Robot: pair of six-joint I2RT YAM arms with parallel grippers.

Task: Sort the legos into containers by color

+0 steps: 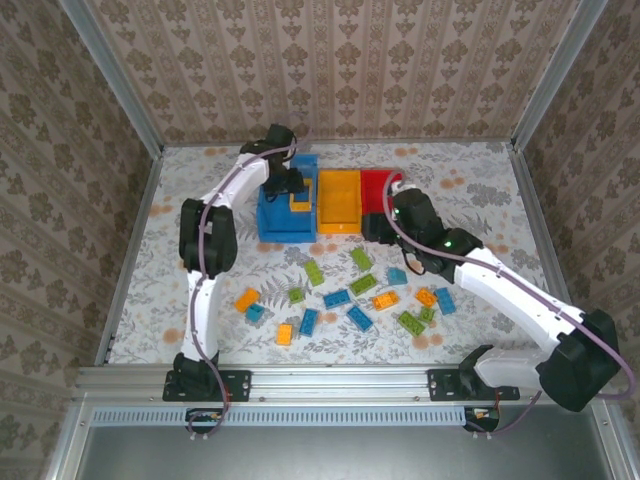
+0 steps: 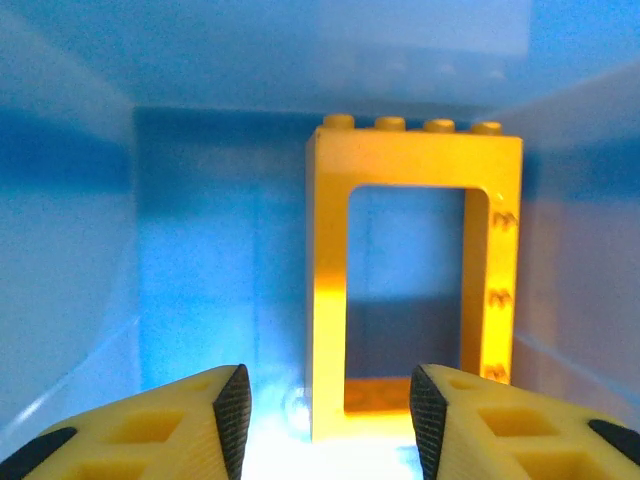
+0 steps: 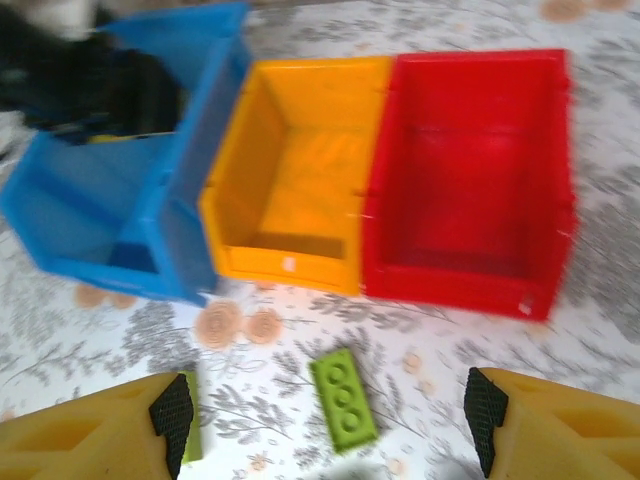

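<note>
Bins: three, side by side in one row at 12 o'clock of the table (image 1: 480, 190). From 9 to 3 o'clock: blue bin (image 1: 272, 222), orange-yellow bin (image 1: 338, 200), red bin (image 1: 378, 186).

Loose bricks on the table at 6 o'clock of the bins: about sixteen. Roughly four orange bricks (image 1: 246, 299), six blue bricks (image 1: 336, 298), six green bricks (image 1: 362, 284). All small, studded and lying flat, scattered but close together.

Orange frame (image 2: 328, 300): one. Sits inside the blue bin, toward its 3 o'clock wall (image 1: 300, 200). Open rectangle, four studs along its 12 o'clock edge, small marks down the 3 o'clock post.

Left gripper (image 2: 330, 410): down in the blue bin (image 1: 285, 185), jaws parted, clasping nothing, frame just beyond the fingertips.

Right gripper (image 3: 328, 415): near the red bin's 6 o'clock wall (image 1: 385, 225), jaws spread wide, empty. One green brick lying on the table between the fingers.
</note>
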